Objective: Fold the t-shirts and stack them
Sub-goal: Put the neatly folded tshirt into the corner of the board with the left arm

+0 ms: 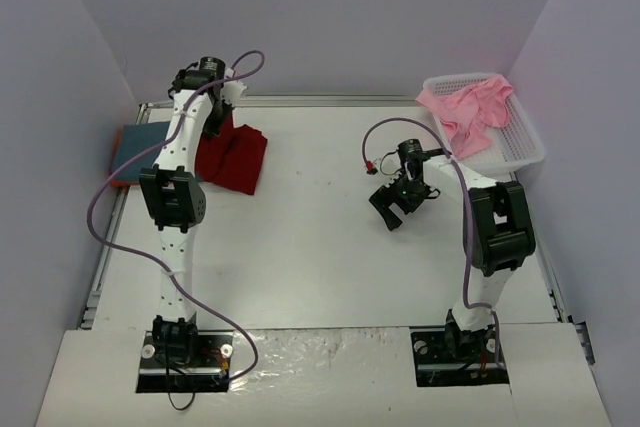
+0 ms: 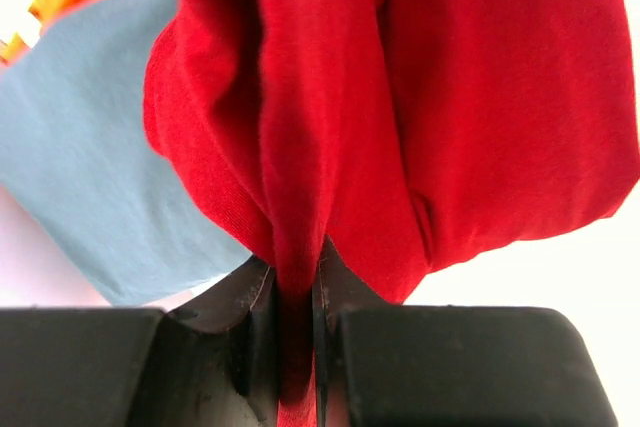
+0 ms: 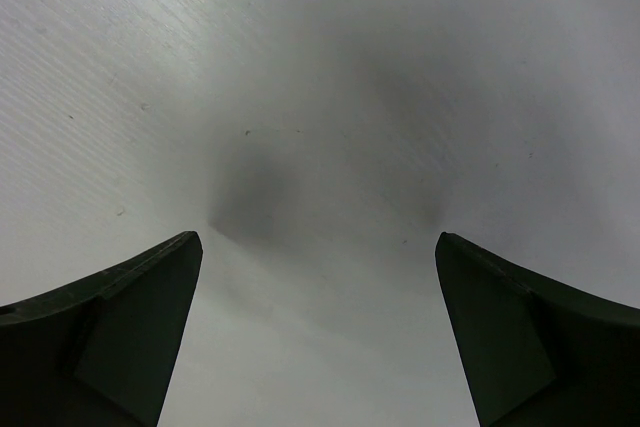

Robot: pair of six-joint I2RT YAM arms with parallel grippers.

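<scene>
Left wrist: red tee [image 2: 400, 97] btwn fingers [image 2: 240, 347]

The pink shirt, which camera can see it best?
The top external view. It alone shows the pink shirt, crumpled in the white basket at the far right. The left wrist view shows the red shirt instead; the right wrist view shows only bare table.

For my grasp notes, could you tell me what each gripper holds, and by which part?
The left gripper pinches a bunched fold of the dark red t-shirt; which part cannot be told. The right gripper holds nothing.
</scene>
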